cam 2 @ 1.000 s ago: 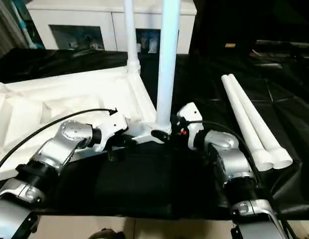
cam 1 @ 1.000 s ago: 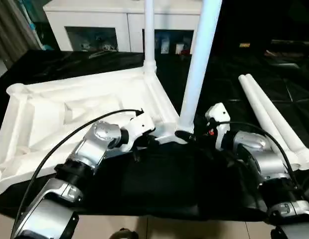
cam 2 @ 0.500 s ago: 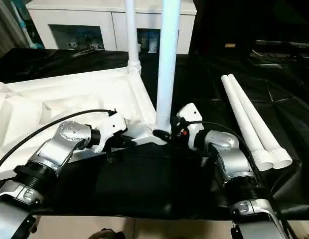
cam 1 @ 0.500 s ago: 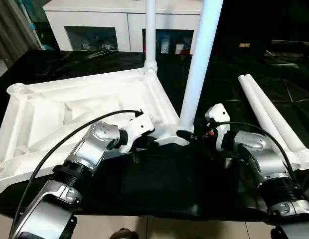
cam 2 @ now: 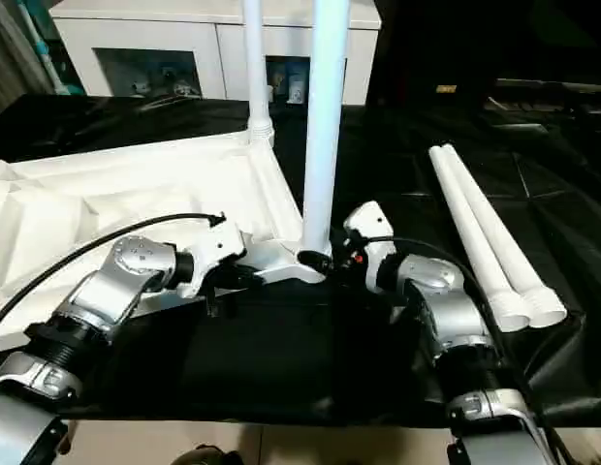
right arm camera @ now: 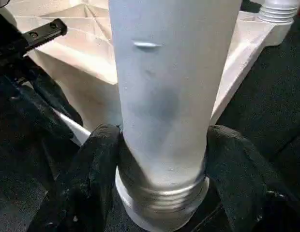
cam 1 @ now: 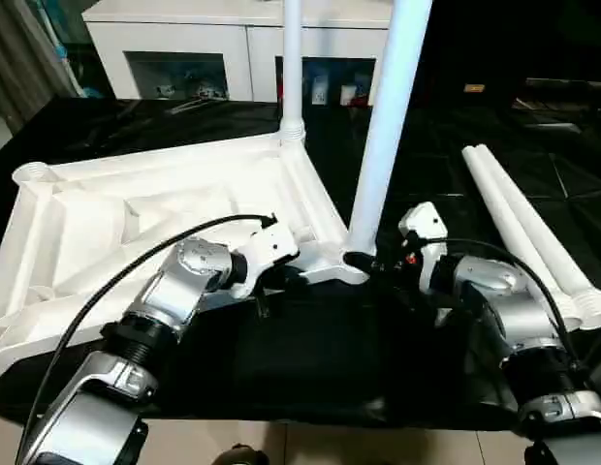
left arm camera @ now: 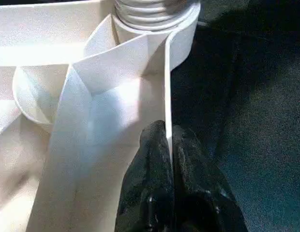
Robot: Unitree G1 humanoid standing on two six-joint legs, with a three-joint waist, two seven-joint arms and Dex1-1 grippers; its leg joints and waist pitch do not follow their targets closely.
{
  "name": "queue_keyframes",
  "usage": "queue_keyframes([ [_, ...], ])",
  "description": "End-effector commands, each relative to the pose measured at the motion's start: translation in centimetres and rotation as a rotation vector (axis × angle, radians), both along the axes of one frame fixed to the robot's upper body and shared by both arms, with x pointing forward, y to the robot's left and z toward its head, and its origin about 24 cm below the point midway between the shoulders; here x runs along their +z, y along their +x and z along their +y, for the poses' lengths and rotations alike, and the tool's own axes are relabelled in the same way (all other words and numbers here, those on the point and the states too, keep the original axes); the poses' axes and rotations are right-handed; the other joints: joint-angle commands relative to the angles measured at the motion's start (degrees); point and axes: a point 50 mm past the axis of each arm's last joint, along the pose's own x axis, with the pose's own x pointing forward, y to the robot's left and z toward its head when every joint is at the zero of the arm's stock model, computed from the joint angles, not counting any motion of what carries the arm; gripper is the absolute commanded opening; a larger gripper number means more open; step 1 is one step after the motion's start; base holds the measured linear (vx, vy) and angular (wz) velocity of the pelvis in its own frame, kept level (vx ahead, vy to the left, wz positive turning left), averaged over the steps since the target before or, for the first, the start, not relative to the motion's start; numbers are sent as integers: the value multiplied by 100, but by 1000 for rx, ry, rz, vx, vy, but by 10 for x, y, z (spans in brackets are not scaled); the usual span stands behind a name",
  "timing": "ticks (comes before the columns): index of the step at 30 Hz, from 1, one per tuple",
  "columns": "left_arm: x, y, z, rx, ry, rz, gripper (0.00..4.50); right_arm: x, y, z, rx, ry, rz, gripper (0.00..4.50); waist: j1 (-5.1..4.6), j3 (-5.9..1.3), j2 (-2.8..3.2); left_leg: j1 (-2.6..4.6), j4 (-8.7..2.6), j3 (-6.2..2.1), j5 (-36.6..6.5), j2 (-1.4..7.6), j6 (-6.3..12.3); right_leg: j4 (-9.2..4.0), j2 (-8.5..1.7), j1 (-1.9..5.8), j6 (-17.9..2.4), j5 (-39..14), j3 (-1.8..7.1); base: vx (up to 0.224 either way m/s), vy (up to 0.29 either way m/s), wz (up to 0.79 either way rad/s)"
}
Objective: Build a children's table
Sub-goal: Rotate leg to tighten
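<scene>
Left end effector (left arm camera: pixel 169 145) clamped on the tabletop (cam 1: pixel 136 208) rim; right end effector (right arm camera: pixel 162 140) clamped around the upright leg (cam 1: pixel 383 126) at the 5 o'clock corner.

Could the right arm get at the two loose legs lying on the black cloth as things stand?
Probably yes, but not right away: the loose legs lie unobstructed just outside the right arm, yet the right tool is clamped around the upright leg at the tabletop corner and must let go first.
</scene>
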Motion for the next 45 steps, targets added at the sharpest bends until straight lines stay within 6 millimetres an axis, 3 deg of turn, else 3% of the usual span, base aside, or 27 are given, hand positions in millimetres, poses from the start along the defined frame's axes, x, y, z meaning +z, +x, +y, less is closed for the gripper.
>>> queue_keyframes([
  [1, 6, 4, -12, 19, -28, -32, 0, -19, -5, 5, -56, -11, 76, 248, 1, -447, -63, 182, -458, -251, -872, 532, 481, -319, -343, 232, -1450, -412, 194, 0, 0, 0],
  [3, 5, 12, -17, 102, -19, -53, 0, -27, -2, 6, -186, -1, 90, 248, -15, -423, -64, 205, -492, -254, -1177, 534, 299, -366, -338, 205, -1379, -827, 204, 0, 0, 0],
  [5, 5, 13, -18, 112, -18, -55, 0, -28, -2, 6, -205, 0, 93, 247, -19, -413, -57, 227, -521, -267, -1468, 532, 108, -407, -347, 195, -1273, -1183, 210, 0, 0, 0],
  [7, 5, 22, -28, 215, -22, -63, 0, -36, 2, 11, -363, 17, 122, 247, -45, -392, -47, 242, -554, -275, -1781, 517, -80, -447, -333, 159, -1127, -1448, 220, 0, 0, 0],
  [12, 6, 32, -50, 353, -24, -70, 0, -44, 11, 25, -658, 49, 183, 243, -49, -399, -21, 261, -579, -303, -2034, 493, -269, -489, -344, 134, -957, -1639, 217, 0, 0, 0],
  [16, 6, 32, -62, 368, -27, -81, 0, -41, 17, 38, -723, 62, 184, 238, -49, -407, -36, 242, -580, -297, -1988, 480, -205, -506, -347, 140, -879, -1546, 216, 0, 0, 0],
  [21, 8, 30, -66, 301, -44, -109, 0, -33, 19, 43, -666, 57, 106, 238, -28, -419, -21, 197, -578, -296, -1757, 486, -43, -482, -349, 180, -871, -1209, 210, 0, 0, 0],
  [23, 7, 29, -65, 273, -39, -123, 0, -28, 19, 42, -632, 105, 80, 276, -20, -428, -40, 202, -572, -287, -1716, 492, 17, -483, -350, 189, -887, -1153, 213, 0, 0, 0],
  [28, 6, 29, -59, 242, -41, -130, 0, -18, 16, 26, -643, 84, 16, 316, -12, -432, -54, 186, -566, -288, -1504, 501, 150, -474, -341, 208, -917, -1056, 211, 0, 0, 0],
  [32, 5, 27, -57, 205, -47, -132, 0, -11, 10, 12, -657, 77, -16, 338, -2, -454, -59, 159, -536, -273, -1143, 500, 312, -411, -328, 227, -1066, -540, 207, 0, 0, 0],
  [33, 7, 26, -59, 185, -63, -142, 0, -10, 6, 7, -667, 72, -25, 338, -5, -455, -17, 158, -528, -273, -1128, 499, 328, -410, -342, 226, -1099, -536, 206, 0, 0, 0],
  [34, 7, 25, -59, 181, -67, -144, 0, -10, 5, 6, -669, 71, -27, 338, -5, -455, -17, 158, -528, -273, -1128, 499, 328, -410, -342, 226, -1099, -536, 206, 0, 0, 0],
  [36, 10, 24, -62, 149, -98, -163, 0, -9, -1, 1, -672, 67, -34, 338, 14, -460, -43, 161, -510, -266, -984, 506, 424, -394, -329, 238, -1084, -319, 209, 0, 0, 0],
  [39, 22, 22, -69, 122, -191, -210, 0, -9, -18, -5, -644, 49, -38, 338, 61, -460, -20, 160, -495, -257, -935, 521, 570, -408, -344, 235, -1117, -315, 205, 0, 0, 0],
  [43, 40, 25, -67, 160, -278, -226, 0, -11, -30, 0, -570, 28, -24, 338, 61, -478, 5, 155, -502, -268, -912, 525, 540, -377, -330, 234, -1179, -282, 181, 0, 0, 0],
  [45, 53, 28, -56, 196, -306, -216, 45, -10, -36, 9, -491, 18, -13, 346, 68, -480, 33, 157, -496, -267, -839, 535, 531, -347, -332, 232, -1206, -179, 185, 0, 0, 0],
])
